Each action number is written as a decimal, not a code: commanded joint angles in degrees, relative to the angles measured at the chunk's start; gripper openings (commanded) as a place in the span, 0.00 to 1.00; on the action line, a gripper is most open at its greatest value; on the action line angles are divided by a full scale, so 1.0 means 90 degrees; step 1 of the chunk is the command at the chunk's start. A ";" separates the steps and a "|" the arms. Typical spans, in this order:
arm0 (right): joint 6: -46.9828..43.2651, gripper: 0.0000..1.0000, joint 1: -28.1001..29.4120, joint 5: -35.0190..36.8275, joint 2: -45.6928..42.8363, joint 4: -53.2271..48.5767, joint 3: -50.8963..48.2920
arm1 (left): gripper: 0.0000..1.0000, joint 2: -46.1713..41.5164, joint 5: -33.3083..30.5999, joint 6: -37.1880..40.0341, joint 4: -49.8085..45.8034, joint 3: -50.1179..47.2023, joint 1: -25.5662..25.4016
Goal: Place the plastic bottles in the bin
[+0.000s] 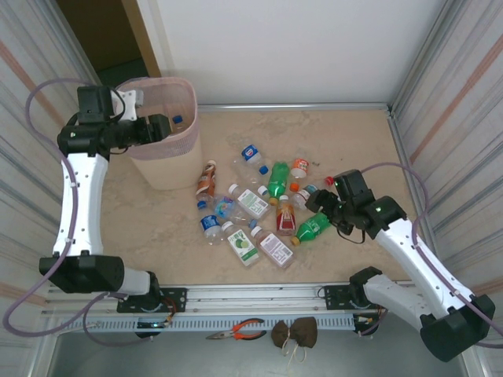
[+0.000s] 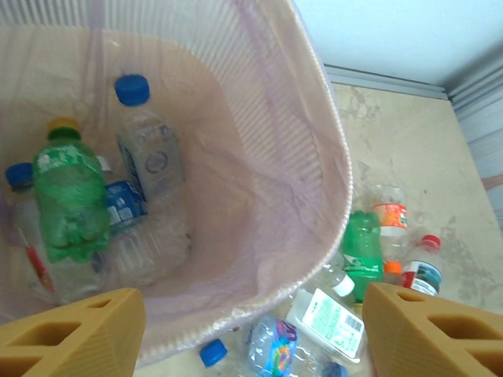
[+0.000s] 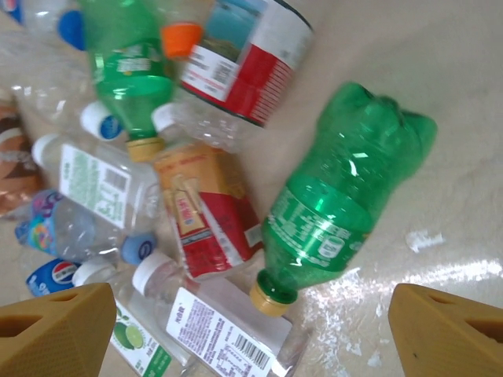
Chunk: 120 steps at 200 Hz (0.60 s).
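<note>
Right wrist view: the right gripper (image 3: 251, 297) had its two orange fingers (image 3: 55, 334) spread wide in the bottom corners, holding nothing. Directly ahead, between them, lay a green bottle (image 3: 338, 196) on its side. Its long axis ran diagonally, with the tan cap towards the gripper and the base pointing away to the upper right. The red-labelled bottle (image 3: 208, 208) lay just beside it. Left wrist view: the left gripper (image 2: 251, 318) was less widely open and empty, poised over the near rim of the bin (image 2: 338, 157). Several plastic bottles (image 2: 149, 161) lay inside on the bin floor. Top external view: the left gripper (image 1: 161, 126) was at the bin (image 1: 169, 161), well apart from the loose heap on the table (image 1: 377, 157). The right gripper (image 1: 318, 206) was just above the green bottle (image 1: 312, 228) at the heap's right edge, so the right arm looked the nearer for the next pick.
</note>
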 commanded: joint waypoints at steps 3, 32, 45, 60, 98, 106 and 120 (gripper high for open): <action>0.0789 0.86 -0.0027 -0.0077 0.0050 0.0087 -0.0340 | 0.73 -0.0340 0.0513 -0.0276 0.0371 -0.0390 -0.0027; 0.1311 0.78 0.0090 -0.0278 0.0218 0.0445 -0.0784 | 0.73 -0.0616 0.0665 -0.0409 0.0570 -0.0847 -0.0028; 0.1592 0.77 0.0253 -0.0267 0.0319 0.0595 -0.0944 | 0.73 -0.0709 0.0662 -0.0417 0.0596 -0.0997 -0.0025; 0.1948 0.75 0.0547 -0.0121 0.0399 0.0742 -0.1110 | 0.73 -0.0811 0.0651 -0.0397 0.0591 -0.1143 -0.0026; 0.2862 0.72 0.1239 0.0118 0.0642 0.1306 -0.1554 | 0.73 -0.0976 0.0661 -0.0328 0.0521 -0.1338 -0.0025; 0.2982 0.71 0.1338 0.0133 0.0679 0.1403 -0.1606 | 0.74 -0.0991 0.0679 -0.0306 0.0482 -0.1348 -0.0031; 0.3186 0.68 0.1502 0.0230 0.0706 0.1502 -0.1714 | 0.73 -0.1015 0.0736 -0.0291 0.0446 -0.1374 -0.0026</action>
